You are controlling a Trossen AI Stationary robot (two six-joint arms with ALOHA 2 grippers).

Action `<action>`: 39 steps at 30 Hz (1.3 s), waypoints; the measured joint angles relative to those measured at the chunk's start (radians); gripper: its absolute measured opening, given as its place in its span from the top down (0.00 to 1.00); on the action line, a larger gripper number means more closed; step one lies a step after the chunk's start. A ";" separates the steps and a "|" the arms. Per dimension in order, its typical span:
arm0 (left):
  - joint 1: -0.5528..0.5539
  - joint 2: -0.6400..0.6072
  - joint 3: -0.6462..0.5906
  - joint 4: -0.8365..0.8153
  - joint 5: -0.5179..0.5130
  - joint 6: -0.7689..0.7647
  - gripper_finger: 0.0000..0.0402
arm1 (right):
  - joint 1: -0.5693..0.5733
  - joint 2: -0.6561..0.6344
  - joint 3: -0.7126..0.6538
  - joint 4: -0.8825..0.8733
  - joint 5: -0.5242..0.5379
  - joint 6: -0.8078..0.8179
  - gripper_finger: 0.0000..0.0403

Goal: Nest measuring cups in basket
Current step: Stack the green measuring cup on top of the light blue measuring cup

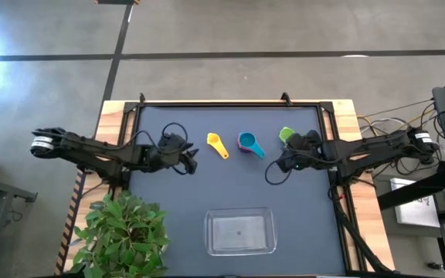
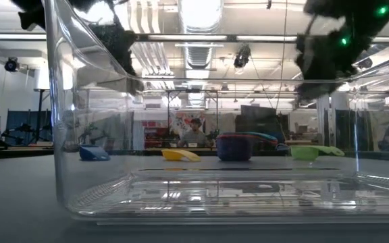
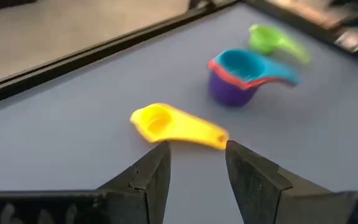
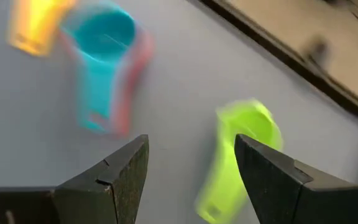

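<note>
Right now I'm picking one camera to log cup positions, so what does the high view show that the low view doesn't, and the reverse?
Only the high view shows both arms whole, the left claw beside the yellow cup, the right claw by the green cup, and a potted plant. Only the low view shows a blue cup and the room behind, with a person. Both show the clear basket, empty, and the nested teal stack.

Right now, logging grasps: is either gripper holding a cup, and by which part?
Nothing is held: left gripper and right gripper are both open and empty.
</note>
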 joint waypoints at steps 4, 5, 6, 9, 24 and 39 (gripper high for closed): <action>-0.018 0.000 -0.069 0.245 0.028 0.054 0.66 | -0.053 0.028 -0.021 -0.100 -0.001 0.079 0.44; -0.021 0.000 -0.087 0.306 0.040 0.068 0.66 | -0.065 0.036 -0.028 -0.099 0.000 0.082 0.44; -0.024 0.002 -0.103 0.370 0.058 0.083 0.66 | -0.078 0.045 -0.034 -0.094 0.000 0.083 0.44; -0.032 0.005 -0.151 0.552 0.119 0.126 0.66 | -0.117 0.074 -0.051 -0.074 0.000 0.085 0.44; -0.047 0.006 -0.200 0.691 0.182 0.223 0.66 | -0.271 0.227 -0.065 0.067 -0.123 0.034 0.32; -0.048 0.006 -0.182 0.690 0.236 0.252 0.66 | -0.374 0.342 -0.067 0.180 -0.232 -0.037 0.34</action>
